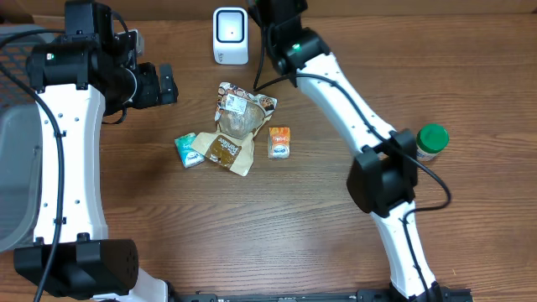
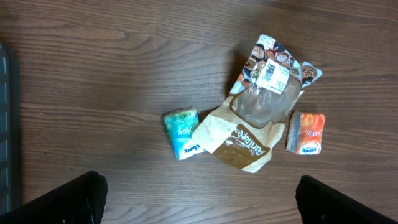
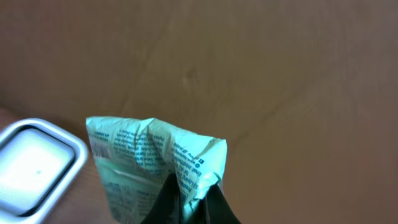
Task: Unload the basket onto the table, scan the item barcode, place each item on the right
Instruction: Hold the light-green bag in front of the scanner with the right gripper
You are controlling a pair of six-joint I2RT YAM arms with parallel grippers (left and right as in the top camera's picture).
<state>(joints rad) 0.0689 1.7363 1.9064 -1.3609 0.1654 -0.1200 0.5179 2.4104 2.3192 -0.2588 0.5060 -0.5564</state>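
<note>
The right gripper (image 3: 190, 196) pinches a green packet (image 3: 149, 158) beside the scanner (image 3: 34, 165) at the table's (image 1: 470, 67) far edge; left gripper (image 2: 202, 202) spread.

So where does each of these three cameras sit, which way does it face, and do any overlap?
Overhead: above the table, looking straight down at scanner, packets, left arm and right arm.
Left wrist: on the left arm, looking down at the packets; the open left gripper's dark fingertips fill the bottom corners.
Right wrist: on the right arm, looking past the shut right gripper, which pinches a green packet near the scanner.
Shared: overhead and left wrist both show the orange packet.
</note>
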